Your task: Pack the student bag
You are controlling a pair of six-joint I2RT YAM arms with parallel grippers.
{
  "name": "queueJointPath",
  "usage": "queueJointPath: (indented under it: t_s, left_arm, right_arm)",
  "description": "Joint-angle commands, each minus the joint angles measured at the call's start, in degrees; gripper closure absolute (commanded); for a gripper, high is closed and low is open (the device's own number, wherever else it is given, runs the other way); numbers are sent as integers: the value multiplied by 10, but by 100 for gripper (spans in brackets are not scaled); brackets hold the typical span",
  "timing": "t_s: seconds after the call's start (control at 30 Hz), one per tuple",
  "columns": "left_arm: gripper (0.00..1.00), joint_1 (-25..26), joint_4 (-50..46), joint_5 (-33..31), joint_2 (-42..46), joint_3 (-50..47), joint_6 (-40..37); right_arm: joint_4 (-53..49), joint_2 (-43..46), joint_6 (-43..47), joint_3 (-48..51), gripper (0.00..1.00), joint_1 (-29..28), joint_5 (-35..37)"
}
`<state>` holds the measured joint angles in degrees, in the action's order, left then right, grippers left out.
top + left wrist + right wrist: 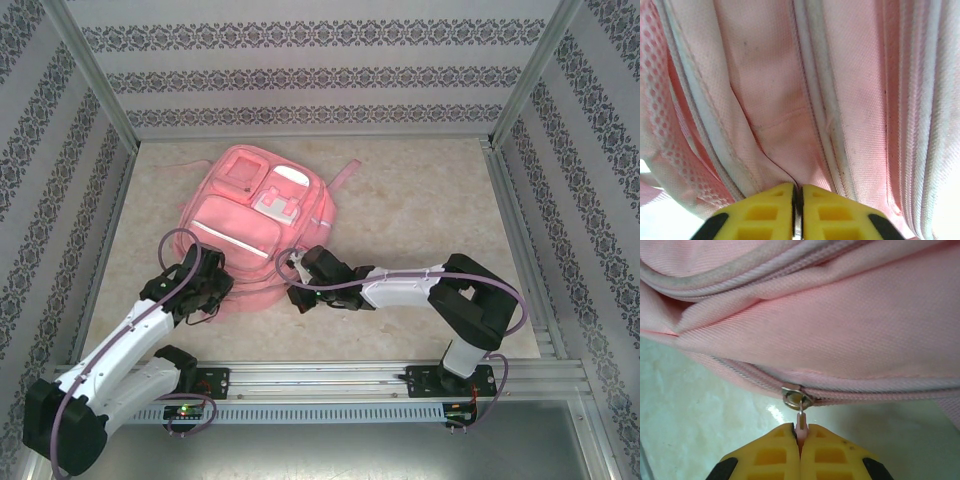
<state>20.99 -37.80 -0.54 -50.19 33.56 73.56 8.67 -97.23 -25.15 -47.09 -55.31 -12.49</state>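
The student bag point(262, 225) lies flat on the pale marbled table point(420, 220), left of centre, with its front pockets and grey-white trim patches facing up and one pink strap point(345, 175) trailing off its far right corner. Both arms reach in to its near edge from opposite sides.

The left gripper point(213, 275) sits at the bag's near left corner. In the left wrist view its yellow fingers point(765, 210) are nearly closed with a narrow gap between them, and a crease of pink fabric runs straight down into that gap. It seems to be pinching a fold of the bag there, though the contact itself is hidden behind the fingertips. White piping and a strip of pink mesh run along the cloth above.

The right gripper point(298, 272) is at the bag's near right edge, low over the table. In the right wrist view its jaws are closed on the small pink zipper pull point(801, 421), which hangs from a metal slider point(796, 396) on the zip line of the bag's lower seam. To the right of the slider the zip teeth look closed; to its left the seam curves up and away
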Motion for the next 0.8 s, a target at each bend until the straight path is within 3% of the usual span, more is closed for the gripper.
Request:
queueJointPath:
  t_s: [0.0,0.07,0.17,0.33,0.5,0.77]
  left_arm:
    - [79,-13,-59,-29,-1,38,-47]
    - [68,-13,-82,-18,1,50,-46]
    - [61,-12,-105,7,17,50,-20]
    - [57,16,-102,29,40,32,42]
    - [51,58,-38,34,35,4,103]
    - [51,118,45,9,-33,12,134]
  right_arm:
    - [15,-10,2,-20,100,-13,-19]
    - [16,-20,-1,-37,100,-23,-20]
    - [24,-33,-11,-55,100,-34,-24]
    - [26,-50,-13,-70,100,-44,-23]
    - [30,-51,-15,-68,100,-44,-20]
    - [34,-47,-16,-60,100,-44,-17]
